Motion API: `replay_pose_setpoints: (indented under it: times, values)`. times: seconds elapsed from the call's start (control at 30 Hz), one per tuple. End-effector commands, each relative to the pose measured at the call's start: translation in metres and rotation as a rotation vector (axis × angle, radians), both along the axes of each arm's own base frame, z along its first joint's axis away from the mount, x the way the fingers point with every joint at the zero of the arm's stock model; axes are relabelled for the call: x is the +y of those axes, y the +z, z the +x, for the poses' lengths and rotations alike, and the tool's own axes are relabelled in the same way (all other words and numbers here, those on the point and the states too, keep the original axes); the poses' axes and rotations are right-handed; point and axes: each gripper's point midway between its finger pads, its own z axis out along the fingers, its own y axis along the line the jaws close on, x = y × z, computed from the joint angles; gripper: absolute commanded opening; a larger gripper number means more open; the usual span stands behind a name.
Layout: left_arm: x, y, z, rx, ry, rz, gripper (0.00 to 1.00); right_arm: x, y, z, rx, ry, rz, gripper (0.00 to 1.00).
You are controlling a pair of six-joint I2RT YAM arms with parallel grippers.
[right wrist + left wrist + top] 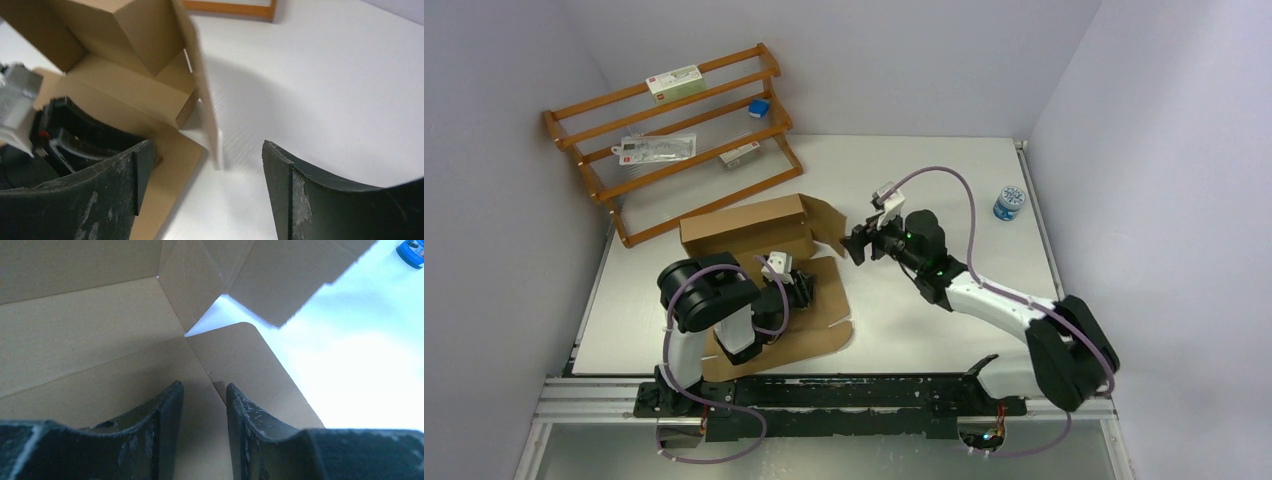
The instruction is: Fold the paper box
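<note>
Presently, my right pincer (202, 150) gapes wide beside the right flap (827, 215) of the box (744, 228), left pincer (205, 390) narrowly parted over its floor.

**Two-arm rig: overhead and wrist views.**
The left arm (714, 312) and right arm (1009, 300) pair glossy black joint housings with white link shells. A lilac cable (969, 203) loops along each, and a small white camera block (886, 196) sits at each wrist. A green light (911, 237) glows on the right arm. The left gripper (203, 385) and right gripper (207, 143) have curved matt-black fingers (295, 200) scuffed with pale scratches.
</note>
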Motion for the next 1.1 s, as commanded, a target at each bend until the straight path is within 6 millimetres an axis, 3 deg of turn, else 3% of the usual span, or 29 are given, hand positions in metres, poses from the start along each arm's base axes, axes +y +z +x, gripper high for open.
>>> replay_pose_setpoints:
  times: [0.0, 0.13, 0.17, 0.27, 0.4, 0.6, 0.67, 0.9, 0.93, 1.07]
  values:
    - [-0.004, 0.036, 0.005, -0.104, 0.004, -0.165, 0.45, 0.022, 0.003, 0.003, -0.171, 0.252, -0.023, 0.84]
    - [-0.002, 0.037, 0.005, -0.103, 0.007, -0.176, 0.45, 0.011, -0.015, 0.030, -0.174, 0.291, -0.027, 0.82]
    - [-0.001, 0.038, 0.005, -0.104, 0.008, -0.179, 0.45, 0.011, -0.011, 0.033, -0.165, 0.336, -0.003, 0.79]
    - [0.001, 0.037, 0.005, -0.095, 0.012, -0.181, 0.45, 0.011, -0.004, 0.028, -0.139, 0.437, 0.018, 0.74]
    - [0.004, 0.036, 0.006, -0.096, 0.019, -0.180, 0.45, 0.012, -0.010, 0.035, -0.132, 0.435, 0.008, 0.74]
    - [0.004, 0.037, 0.009, -0.101, 0.009, -0.195, 0.47, 0.031, -0.023, 0.043, -0.097, 0.406, 0.028, 0.66]
    - [0.006, 0.039, 0.010, -0.104, 0.015, -0.193, 0.48, 0.036, -0.027, 0.045, -0.091, 0.376, 0.013, 0.56]
    - [0.004, 0.031, 0.015, -0.088, 0.017, -0.176, 0.47, 0.047, -0.028, 0.035, -0.057, 0.266, -0.039, 0.05]
    - [0.003, 0.030, 0.016, -0.088, 0.018, -0.176, 0.46, 0.049, -0.027, 0.031, -0.057, 0.242, -0.045, 0.01]
    - [0.004, 0.028, 0.016, -0.085, 0.021, -0.179, 0.46, 0.064, -0.028, 0.010, -0.039, 0.190, -0.079, 0.00]
